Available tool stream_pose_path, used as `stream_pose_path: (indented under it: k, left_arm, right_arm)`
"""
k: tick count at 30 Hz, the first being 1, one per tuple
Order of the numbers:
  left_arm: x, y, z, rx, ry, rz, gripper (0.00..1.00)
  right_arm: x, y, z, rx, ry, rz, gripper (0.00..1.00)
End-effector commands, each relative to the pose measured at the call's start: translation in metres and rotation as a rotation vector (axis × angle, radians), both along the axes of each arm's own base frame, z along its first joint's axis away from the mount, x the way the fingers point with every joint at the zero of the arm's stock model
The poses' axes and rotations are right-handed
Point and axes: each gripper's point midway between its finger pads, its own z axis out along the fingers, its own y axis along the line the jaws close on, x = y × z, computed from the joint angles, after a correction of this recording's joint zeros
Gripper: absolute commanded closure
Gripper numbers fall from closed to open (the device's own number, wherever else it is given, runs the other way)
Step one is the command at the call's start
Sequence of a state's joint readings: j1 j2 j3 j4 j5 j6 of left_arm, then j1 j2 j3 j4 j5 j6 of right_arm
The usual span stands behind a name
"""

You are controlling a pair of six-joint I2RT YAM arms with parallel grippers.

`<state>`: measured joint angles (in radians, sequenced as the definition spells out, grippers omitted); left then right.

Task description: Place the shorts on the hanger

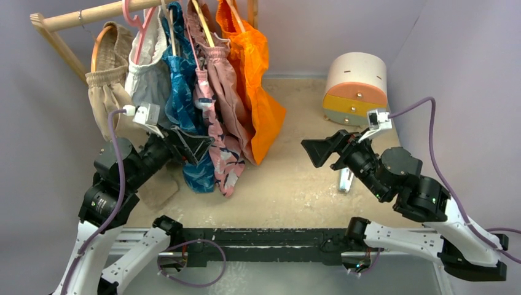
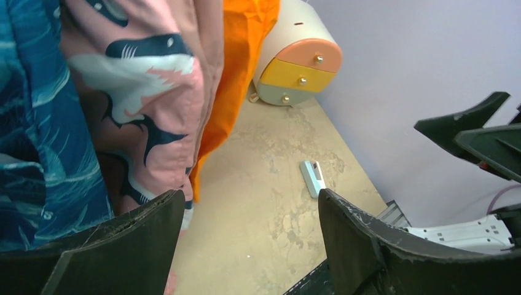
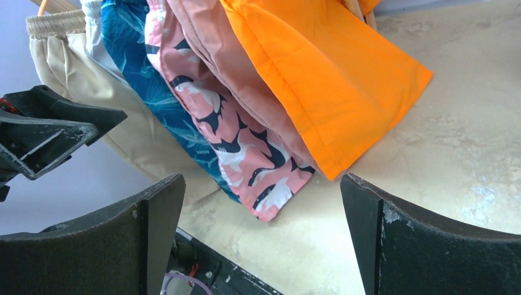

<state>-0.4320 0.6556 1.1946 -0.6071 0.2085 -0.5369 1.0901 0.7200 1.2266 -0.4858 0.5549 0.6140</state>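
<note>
Shorts point(image 1: 180, 92) hang from rail point(image 1: 92, 15), soft, light and limp, likely best pinched at the thicker waistband; left gripper point(image 1: 198, 146) jaws apart just beside them, right gripper point(image 1: 311, 153) apart, empty.

Six garments are hung side by side on a rail point(image 1: 92, 13) at the worktop's point(image 1: 295, 184) far left. The shorts point(image 1: 181, 92) are placed third from the left, with the left end effector point(image 1: 193, 147) just before them. A drawer unit point(image 1: 355, 86) is set far right, and a small object point(image 1: 345, 180) is laid before it, beside the right end effector point(image 1: 319, 150).
</note>
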Motion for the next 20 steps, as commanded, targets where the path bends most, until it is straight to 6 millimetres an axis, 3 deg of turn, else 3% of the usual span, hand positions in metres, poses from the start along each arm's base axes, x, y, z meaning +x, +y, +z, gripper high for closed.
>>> stream_pose_path:
  k: [1, 20]
  left_arm:
    - [0.01, 0.01, -0.003, -0.059, 0.003, 0.092, 0.21]
    - [0.021, 0.009, -0.019, -0.065, 0.029, 0.117, 0.19]
  right_arm:
    - [-0.007, -0.007, -0.006, 0.031, 0.039, 0.004, 0.01]
    - [-0.014, -0.011, -0.011, 0.026, 0.04, 0.028, 0.01]
